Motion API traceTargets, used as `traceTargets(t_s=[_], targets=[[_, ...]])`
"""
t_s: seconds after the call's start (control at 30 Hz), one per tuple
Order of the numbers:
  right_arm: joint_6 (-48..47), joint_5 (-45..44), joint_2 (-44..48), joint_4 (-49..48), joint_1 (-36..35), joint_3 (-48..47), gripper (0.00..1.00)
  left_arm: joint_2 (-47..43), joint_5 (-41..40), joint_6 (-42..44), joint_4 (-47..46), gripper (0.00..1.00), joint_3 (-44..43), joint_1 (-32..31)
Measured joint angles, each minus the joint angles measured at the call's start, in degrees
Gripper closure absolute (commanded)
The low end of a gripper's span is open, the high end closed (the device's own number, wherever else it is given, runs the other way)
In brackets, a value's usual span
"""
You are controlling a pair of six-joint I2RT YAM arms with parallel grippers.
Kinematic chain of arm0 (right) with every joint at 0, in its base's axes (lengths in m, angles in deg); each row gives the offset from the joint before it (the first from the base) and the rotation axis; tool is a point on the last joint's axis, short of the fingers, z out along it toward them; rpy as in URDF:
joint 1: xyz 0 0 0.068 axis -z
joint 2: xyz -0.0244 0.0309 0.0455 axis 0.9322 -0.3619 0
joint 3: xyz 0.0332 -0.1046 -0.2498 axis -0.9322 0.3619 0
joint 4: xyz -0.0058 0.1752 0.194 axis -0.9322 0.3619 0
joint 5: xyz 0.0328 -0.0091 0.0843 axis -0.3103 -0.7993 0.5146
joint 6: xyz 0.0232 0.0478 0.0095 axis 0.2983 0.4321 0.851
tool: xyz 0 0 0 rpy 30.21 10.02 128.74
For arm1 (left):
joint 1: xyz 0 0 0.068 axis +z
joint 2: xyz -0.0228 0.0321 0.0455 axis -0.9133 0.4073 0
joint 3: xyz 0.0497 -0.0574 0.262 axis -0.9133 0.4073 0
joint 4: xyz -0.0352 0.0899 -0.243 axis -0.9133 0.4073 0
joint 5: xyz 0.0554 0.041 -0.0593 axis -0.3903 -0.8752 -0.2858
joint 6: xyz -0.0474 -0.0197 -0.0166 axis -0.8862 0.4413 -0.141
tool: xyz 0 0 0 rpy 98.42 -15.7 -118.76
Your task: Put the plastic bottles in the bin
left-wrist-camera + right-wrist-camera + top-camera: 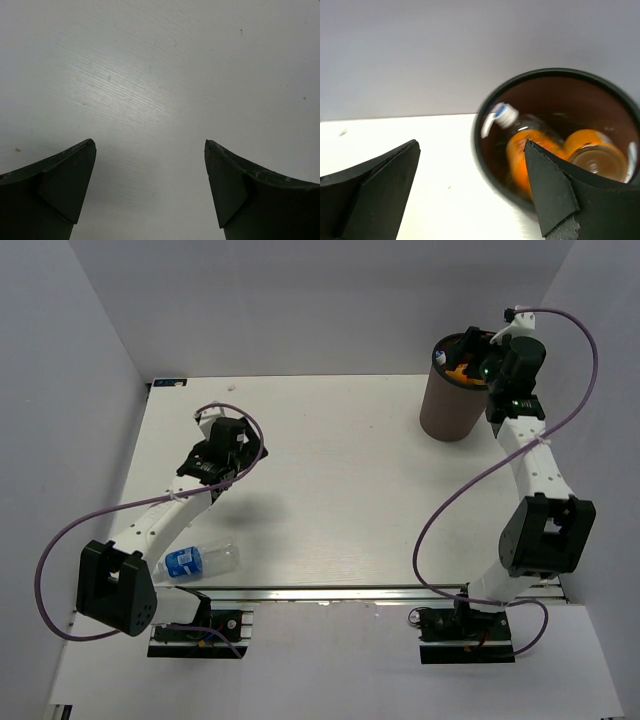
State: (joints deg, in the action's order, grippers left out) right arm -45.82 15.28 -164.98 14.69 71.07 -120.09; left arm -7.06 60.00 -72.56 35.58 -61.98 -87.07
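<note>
The bin (452, 392) stands at the far right of the table. In the right wrist view the bin (600, 80) holds two clear bottles with orange labels (525, 155), one with a white-and-blue cap (506, 115). My right gripper (493, 352) is open and empty above the bin's rim; in its own view the right gripper (470, 145) spans the rim's left edge. A clear bottle with a blue label (198, 561) lies at the near left by the left arm. My left gripper (228, 440) is open and empty over bare table, as its own view of the gripper (150, 145) shows.
White walls close in the table on the left, back and right. The left arm's base (225, 627) sits just beside the blue-label bottle. Purple cables (452, 500) loop from both arms over the table.
</note>
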Motion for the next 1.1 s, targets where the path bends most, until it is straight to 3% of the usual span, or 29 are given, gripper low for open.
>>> traceTargets(t_s=[0.3, 0.5, 0.87, 1.1], targets=[[-2.01, 7.19, 13.11, -4.11, -10.54, 13.18, 0.11, -4.11, -8.72, -12.04, 11.32, 0.02, 0.09, 0.11], [-2.58, 10.8, 13.81, -3.76, -12.44, 18.8, 0.11, -4.72, -15.61, -26.01, 28.48, 0.02, -2.01, 1.09], [-2.71, 13.6, 13.97, -3.78, -12.52, 22.86, 0.11, -9.53, -11.65, -43.04, 49.22, 0.02, -2.23, 4.22], [-3.17, 13.79, 15.17, -4.44, -12.57, 23.63, 0.11, -14.38, -6.95, -49.35, 52.54, 0.02, 4.39, 6.49]])
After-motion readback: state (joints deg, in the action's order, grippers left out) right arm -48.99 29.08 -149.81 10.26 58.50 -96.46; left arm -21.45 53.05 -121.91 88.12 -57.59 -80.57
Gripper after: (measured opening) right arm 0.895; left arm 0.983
